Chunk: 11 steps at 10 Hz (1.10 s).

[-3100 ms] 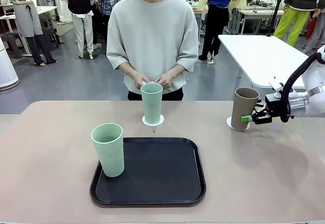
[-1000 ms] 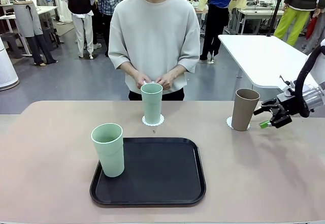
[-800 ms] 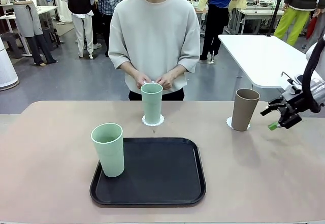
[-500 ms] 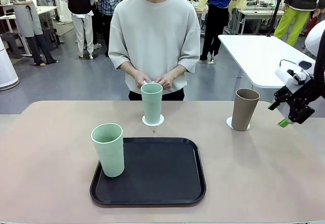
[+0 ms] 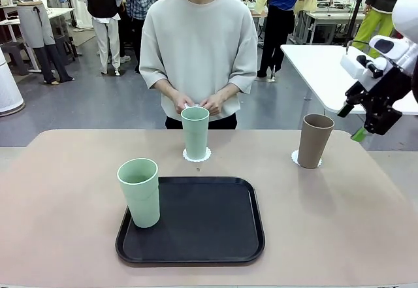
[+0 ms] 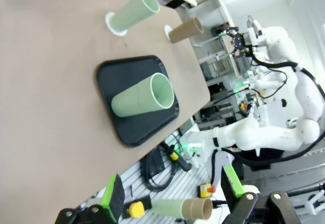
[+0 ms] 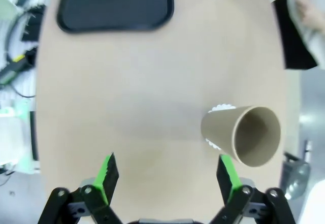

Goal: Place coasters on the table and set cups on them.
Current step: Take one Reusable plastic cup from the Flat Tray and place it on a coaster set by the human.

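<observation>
**Last cup stands left of centre, right gripper far off**

Pale green cup point(image 5: 139, 193) stands upright on the left side of the black tray point(image 5: 215, 236), long axis vertical, no coaster under it. Right gripper point(image 5: 349, 125) hangs high at the right end of the desk point(image 5: 65, 203), fingers apart, empty, up and right of the brown cup point(image 5: 315, 140) on its coaster point(image 5: 295, 160). Left gripper point(image 6: 170, 172) also has its fingers apart and is empty. Judgement: the left arm's side is nearer, so a side-on reach suits.

A wide beige-pink table point(image 5: 65, 190) with rounded corners carries a black tray point(image 5: 209, 226) near its front middle, a white lace-edged coaster point(image 5: 196, 160) at the far middle under a pale green cup point(image 5: 194, 131), and a second coaster point(image 5: 294, 160) toward the right under a brown cup point(image 5: 315, 139).
</observation>
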Motion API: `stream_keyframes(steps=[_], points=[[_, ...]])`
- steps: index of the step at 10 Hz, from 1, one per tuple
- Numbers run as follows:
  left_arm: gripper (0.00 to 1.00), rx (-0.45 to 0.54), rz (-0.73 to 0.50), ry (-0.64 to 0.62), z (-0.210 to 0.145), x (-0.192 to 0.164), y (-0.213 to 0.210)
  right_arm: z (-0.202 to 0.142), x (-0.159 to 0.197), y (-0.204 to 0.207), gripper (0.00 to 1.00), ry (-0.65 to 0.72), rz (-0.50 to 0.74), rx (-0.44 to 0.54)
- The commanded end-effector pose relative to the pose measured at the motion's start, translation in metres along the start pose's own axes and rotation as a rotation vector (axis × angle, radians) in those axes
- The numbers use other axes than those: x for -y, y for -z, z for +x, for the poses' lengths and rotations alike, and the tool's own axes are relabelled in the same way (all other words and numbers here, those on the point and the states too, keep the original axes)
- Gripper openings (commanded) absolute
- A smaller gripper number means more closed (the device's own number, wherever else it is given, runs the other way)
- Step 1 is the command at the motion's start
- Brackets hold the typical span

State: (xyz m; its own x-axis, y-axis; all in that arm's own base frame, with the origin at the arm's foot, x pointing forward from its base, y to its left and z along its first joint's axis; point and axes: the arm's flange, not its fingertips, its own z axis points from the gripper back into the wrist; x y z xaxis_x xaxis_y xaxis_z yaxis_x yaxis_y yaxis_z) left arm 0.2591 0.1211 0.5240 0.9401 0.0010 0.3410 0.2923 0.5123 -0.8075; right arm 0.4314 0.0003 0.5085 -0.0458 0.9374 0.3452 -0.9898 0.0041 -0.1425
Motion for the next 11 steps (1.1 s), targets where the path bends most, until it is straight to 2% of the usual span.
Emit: stream_keyframes(steps=[1, 3, 4, 11], points=[[1.00, 0.002, -0.012, 0.003, -0.001, 0.001, -0.001, 0.024, -0.013, -0.004, 1.00, 0.039, 0.014, -0.080], [1.00, 0.002, -0.012, 0.003, -0.001, 0.001, -0.001, 0.040, -0.018, -0.003, 1.00, 0.067, 0.023, -0.163], [1.00, 0.002, -0.012, 0.003, -0.001, 0.001, -0.001, 0.029, -0.010, -0.012, 1.00, 0.018, -0.007, -0.068], [1.00, 0.002, -0.012, 0.003, -0.001, 0.001, -0.001, 0.029, -0.010, -0.012, 1.00, 0.018, -0.007, -0.068]])
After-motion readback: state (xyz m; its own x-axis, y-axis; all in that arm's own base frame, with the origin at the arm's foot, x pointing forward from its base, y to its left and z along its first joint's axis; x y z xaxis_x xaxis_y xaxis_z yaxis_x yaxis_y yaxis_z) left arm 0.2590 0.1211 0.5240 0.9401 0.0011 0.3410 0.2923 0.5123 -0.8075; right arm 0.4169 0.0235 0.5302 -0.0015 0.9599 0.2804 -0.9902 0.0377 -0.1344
